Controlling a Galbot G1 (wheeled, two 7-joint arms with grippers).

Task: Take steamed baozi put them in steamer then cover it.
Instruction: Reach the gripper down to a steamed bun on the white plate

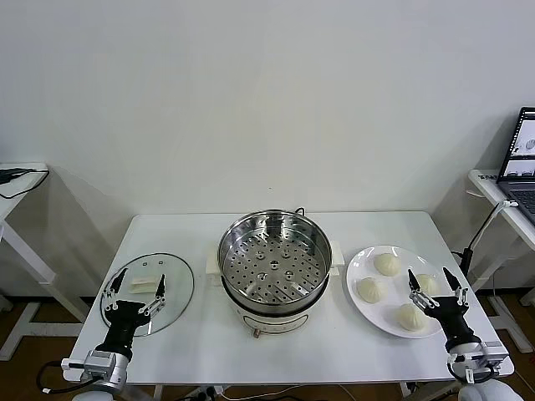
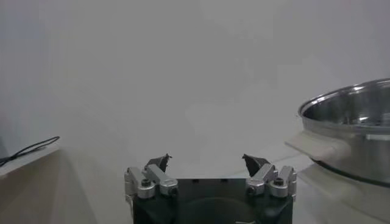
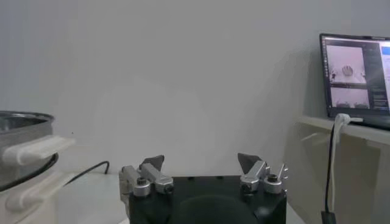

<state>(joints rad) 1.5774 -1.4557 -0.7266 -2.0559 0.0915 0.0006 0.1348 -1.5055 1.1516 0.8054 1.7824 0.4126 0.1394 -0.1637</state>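
Wide round stainless-steel steamer (image 1: 274,261) with perforated steel tray, white base and white side handles: standing uncovered at centre of white rectangular table (image 1: 184,342); tray bare. Same steamer's rim and one white handle visible in left wrist view (image 2: 353,119) and at edge of right wrist view (image 3: 24,131).

Four round, pleated, off-white steamed baozi (image 1: 387,264) resting on flat white plate (image 1: 359,267), to the right of steamer, near table's right edge. Three buns fully visible; fourth partly hidden behind right fingers.

Round glass lid with white handle (image 1: 171,280): lying flat on table left of steamer, well apart from plate.

Left gripper (image 1: 134,286): held well above near-left of table, arm entering from bottom edge, wrist angled up and forward, fingers spread wide over near half of lid. No contact with lid. Left wrist view (image 2: 207,163) confirms both fingertips apart, nothing between them.

Right gripper (image 1: 433,288): mirrored pose at near-right, arm rising from bottom edge, fingers spread wide over near edge of plate, well above buns; no bun between them. Right wrist view (image 3: 200,163) shows tips parted, empty.

Open laptop (image 1: 522,154) on side desk at far right, screen lit; black cable on side surface at far left.
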